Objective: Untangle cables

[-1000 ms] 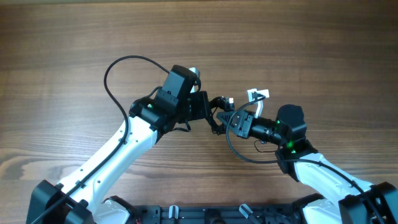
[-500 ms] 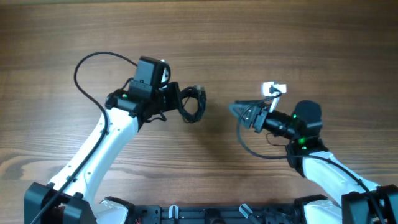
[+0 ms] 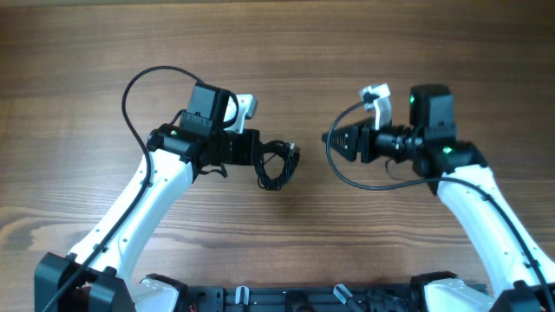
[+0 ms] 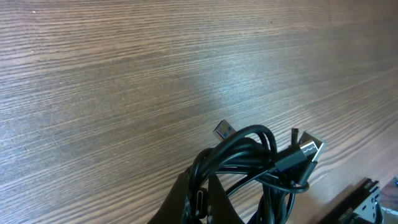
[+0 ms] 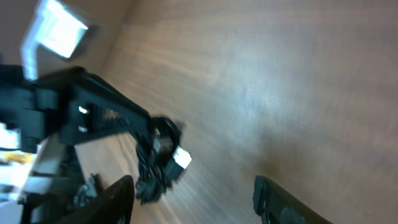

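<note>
The cables (image 3: 277, 165) form one small knotted black bundle with plug ends, hanging well above the wooden table left of centre. My left gripper (image 3: 262, 154) is shut on a strand of it. In the left wrist view the cables (image 4: 252, 163) loop out from between the closed fingers (image 4: 224, 205), a silver plug (image 4: 224, 130) pointing away. My right gripper (image 3: 333, 143) stands open and empty about a hand's width right of the bundle, tips facing it. The blurred right wrist view shows the cables (image 5: 157, 158) beyond the spread gripper (image 5: 193, 200).
The thick black arm cable of the left arm (image 3: 130, 91) arcs over the table at the left. Another arm cable (image 3: 355, 178) loops below the right gripper. A black rail (image 3: 295, 299) runs along the front edge.
A second ago both grippers met at the bundle in the middle. The right gripper has opened, let go and drawn back right; the left has carried the bundle leftward.
</note>
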You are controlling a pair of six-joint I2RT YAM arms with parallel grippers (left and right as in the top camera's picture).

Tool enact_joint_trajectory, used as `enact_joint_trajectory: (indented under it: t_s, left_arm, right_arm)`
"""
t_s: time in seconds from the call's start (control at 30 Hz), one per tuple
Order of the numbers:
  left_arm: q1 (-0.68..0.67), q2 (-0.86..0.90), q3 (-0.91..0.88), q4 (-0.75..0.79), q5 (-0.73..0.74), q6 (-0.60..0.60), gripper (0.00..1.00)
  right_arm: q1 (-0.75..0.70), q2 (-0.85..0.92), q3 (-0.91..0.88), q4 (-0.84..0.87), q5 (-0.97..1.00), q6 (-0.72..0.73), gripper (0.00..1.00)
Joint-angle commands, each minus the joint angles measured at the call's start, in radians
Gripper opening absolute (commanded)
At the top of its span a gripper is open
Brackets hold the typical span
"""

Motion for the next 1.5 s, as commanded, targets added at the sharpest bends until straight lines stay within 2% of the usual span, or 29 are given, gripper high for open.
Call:
enact_joint_trajectory:
  t_s: [0.0,0.1,0.17,0.27,0.33,0.43,0.57,0.7,0.97,1.0,1.1,1.2,1.23,1.37,1.47]
  left_arm:
    - [-0.005,-0.052,0.018,-0.004,0.032,0.04,0.04]
    - [-0.031,-0.138,0.02,-0.004,0.013,0.113,0.04]
    - [-0.063,-0.185,0.02,-0.013,-0.068,0.125,0.04]
    - [-0.098,-0.201,0.02,-0.03,-0.142,0.126,0.04]
    - [-0.113,-0.196,0.02,-0.037,-0.143,0.127,0.04]
    - [-0.114,-0.196,0.02,-0.049,-0.185,0.13,0.04]
    - [-0.115,-0.196,0.02,-0.052,-0.218,0.155,0.04]
    - [-0.115,-0.196,0.02,-0.057,-0.218,0.181,0.04]
    - [-0.116,-0.196,0.02,-0.083,-0.218,0.182,0.04]
    - [-0.116,-0.196,0.02,-0.084,-0.218,0.181,0.04]
    - [-0.116,-0.196,0.02,-0.082,-0.227,0.181,0.04]
    - [-0.116,-0.196,0.02,-0.083,-0.23,0.181,0.04]
    - [-0.116,-0.196,0.02,-0.083,-0.23,0.181,0.04]
    - [-0.116,-0.196,0.02,-0.087,-0.266,0.182,0.04]
    - [-0.116,-0.196,0.02,-0.09,-0.27,0.181,0.04]
  right_arm:
    - [-0.001,-0.009,0.071,-0.047,0.016,-0.125,0.64]
    - [0.011,-0.008,0.071,-0.032,-0.083,-0.217,0.6]
    - [0.028,-0.007,0.071,0.019,-0.17,-0.226,0.47]
    - [0.09,-0.005,0.071,0.096,-0.176,-0.222,0.4]
    - [0.143,0.001,0.071,0.123,-0.15,-0.214,0.37]
    - [0.218,0.002,0.071,0.122,0.009,-0.163,0.32]
    - [0.284,0.017,0.071,0.121,0.026,-0.144,0.29]
    - [0.315,0.089,0.071,0.121,0.035,-0.144,0.26]
    - [0.315,0.146,0.071,0.126,0.035,-0.121,0.1]
    - [0.315,0.146,0.071,0.124,0.035,-0.113,0.04]
    - [0.315,0.146,0.071,0.107,0.026,-0.113,0.04]
    - [0.315,0.146,0.071,0.098,0.026,-0.114,0.22]
    - [0.315,0.146,0.071,0.095,0.026,-0.114,0.24]
    - [0.315,0.146,0.071,0.06,-0.004,-0.121,0.25]
    - [0.315,0.146,0.071,0.038,-0.004,-0.12,0.2]
